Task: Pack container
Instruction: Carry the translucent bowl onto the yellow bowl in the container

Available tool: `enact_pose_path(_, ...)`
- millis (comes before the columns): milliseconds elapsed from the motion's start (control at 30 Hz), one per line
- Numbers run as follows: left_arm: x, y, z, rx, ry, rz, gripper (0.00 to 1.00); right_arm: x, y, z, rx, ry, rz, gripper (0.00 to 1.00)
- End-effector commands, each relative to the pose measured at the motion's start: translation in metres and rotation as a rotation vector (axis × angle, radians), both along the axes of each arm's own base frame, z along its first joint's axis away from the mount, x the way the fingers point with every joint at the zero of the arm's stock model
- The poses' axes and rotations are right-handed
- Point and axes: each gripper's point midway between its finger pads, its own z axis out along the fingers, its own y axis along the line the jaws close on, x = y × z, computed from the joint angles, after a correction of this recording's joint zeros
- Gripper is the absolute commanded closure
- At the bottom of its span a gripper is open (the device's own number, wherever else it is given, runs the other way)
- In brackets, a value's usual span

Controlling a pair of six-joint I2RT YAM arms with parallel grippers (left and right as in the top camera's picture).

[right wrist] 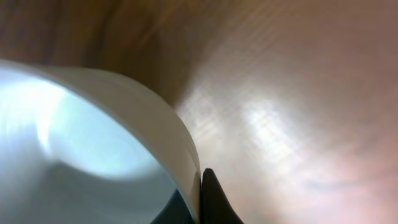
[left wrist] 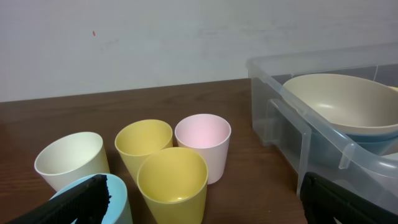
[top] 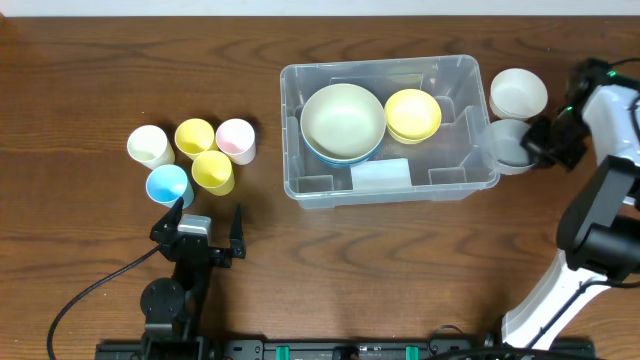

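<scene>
Dark brown wooden table [top: 80, 60]; plain white wall [left wrist: 124, 37] behind it.

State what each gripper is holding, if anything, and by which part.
The right gripper pinches a white bowl by its rim, on the side away from the container. The left gripper is open and holds nothing.

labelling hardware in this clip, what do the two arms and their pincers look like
The left arm is all black and slim, with a round base joint, a grey block behind its black left pincer, and a black cable trailing off. The right arm has white shells, black joints, a small green light and a black right pincer.
</scene>
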Motion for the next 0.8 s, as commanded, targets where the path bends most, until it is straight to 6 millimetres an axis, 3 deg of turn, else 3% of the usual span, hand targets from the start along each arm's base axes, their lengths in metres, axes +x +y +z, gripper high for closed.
enact_pose_path(0, -0.001, -0.002, -0.015, 0.009, 0.045, -0.013, 0.02, 0.014, -0.009, 0.069, -0.051, -0.132, 0.044, 0.99)
enact_pose_path(233, -0.001, -0.002, -0.015, 0.009, 0.045, -0.013, 0.02, 0.035, 0.000, 0.225, -0.148, -0.550, 0.066, 0.99)
enact_pose_path(333, -0.001, -0.002, -0.015, 0.009, 0.045, -0.013, 0.02, 0.042, 0.030, 0.281, -0.113, -0.739, 0.129, 0.99)
enact_pose_path(400, -0.001, -0.002, -0.015, 0.009, 0.045, -0.013, 0.02, 0.044, 0.058, 0.304, -0.081, -0.819, 0.195, 0.99)
enact_pose_path(467, -0.001, -0.002, -0.015, 0.009, 0.045, -0.013, 0.02, 0.047, 0.083, 0.309, -0.072, -0.841, 0.254, 0.99)
enact_pose_path(567, -0.001, -0.002, -0.015, 0.009, 0.045, -0.013, 0.02, 0.057, 0.125, 0.295, -0.060, -0.808, 0.354, 0.99)
enact_pose_path(633, -0.001, -0.002, -0.015, 0.009, 0.045, -0.013, 0.02, 0.068, 0.148, 0.272, -0.073, -0.756, 0.409, 0.99)
enact_pose_path(767, -0.001, -0.002, -0.015, 0.009, 0.045, -0.013, 0.02, 0.086, 0.165, 0.214, -0.091, -0.609, 0.393, 0.99)
